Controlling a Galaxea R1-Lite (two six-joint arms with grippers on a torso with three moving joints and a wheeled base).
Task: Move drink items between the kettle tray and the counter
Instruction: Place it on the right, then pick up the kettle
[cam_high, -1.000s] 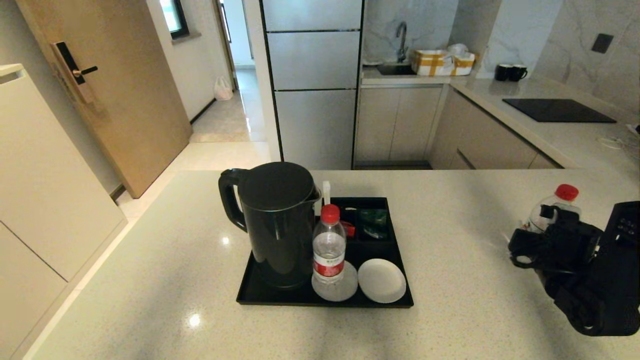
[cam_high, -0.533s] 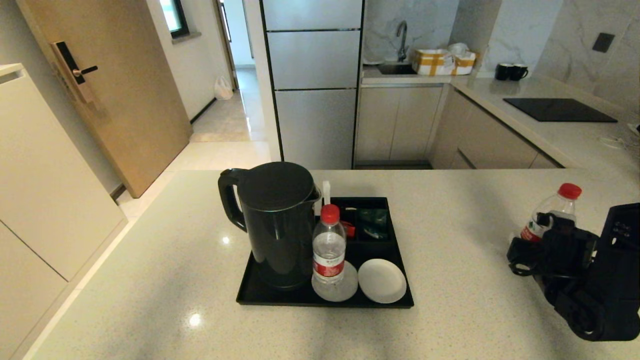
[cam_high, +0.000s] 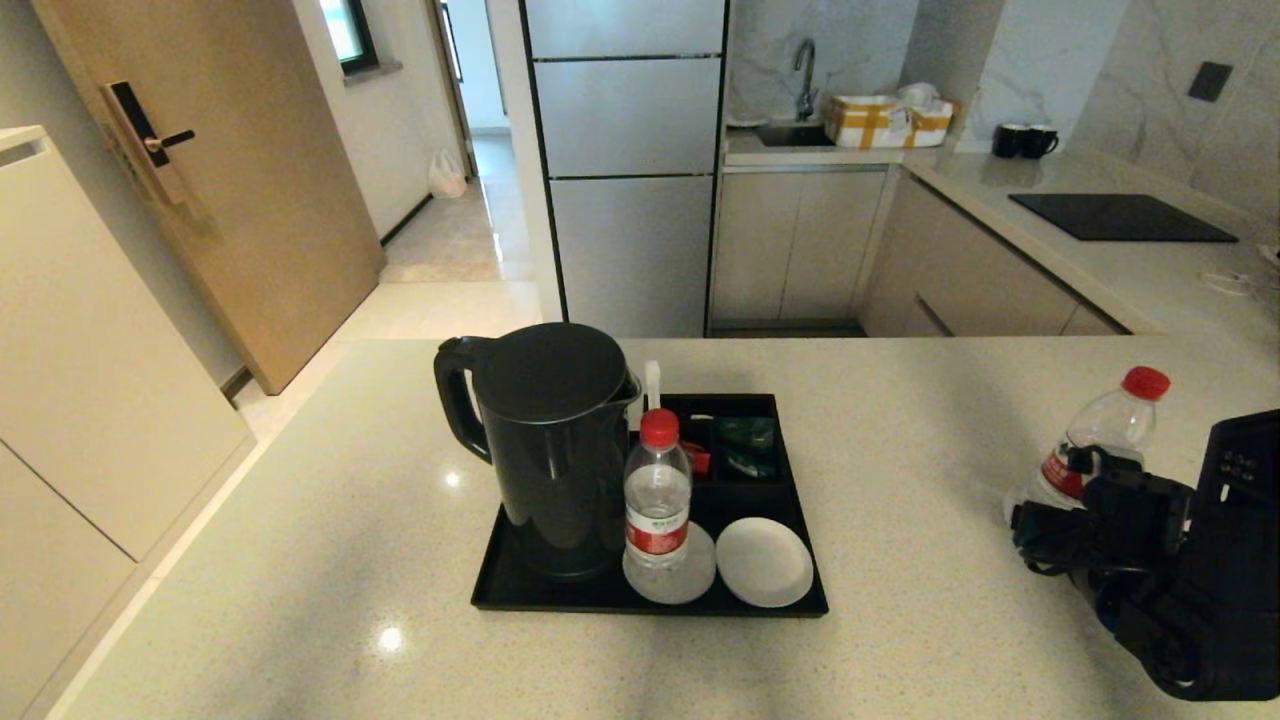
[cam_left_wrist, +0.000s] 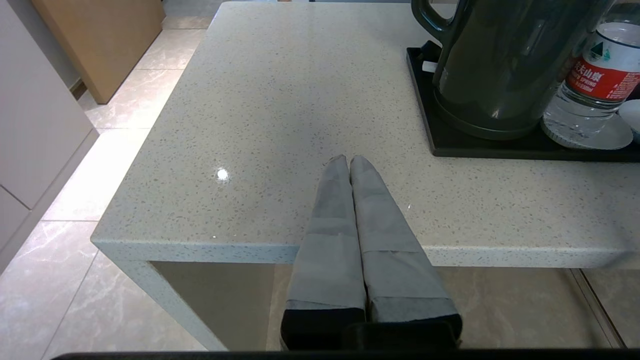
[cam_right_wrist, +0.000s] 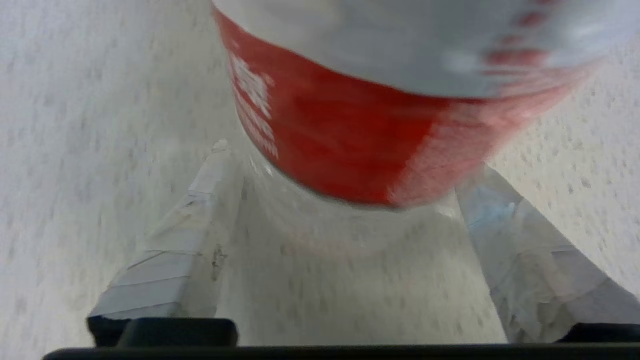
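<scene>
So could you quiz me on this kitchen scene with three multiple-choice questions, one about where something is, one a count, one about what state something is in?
1. Where does the kettle stand?
A. on the black tray
B. on the bare counter
C. in the sink

2. How many red-capped bottles are in the head view?
A. one
B. two
C. three

3. How do the fingers of the right gripper stand?
A. pressed together
B. spread apart, one on each side of a bottle
C. clamped on a saucer

Answers:
1. A, its base sits on the tray's left part, beside the bottle on the tray.
2. B, one on the tray, and the bottle on the counter to the right on the worktop.
3. B, the right wrist view shows a finger on each side of the bottle.
</scene>
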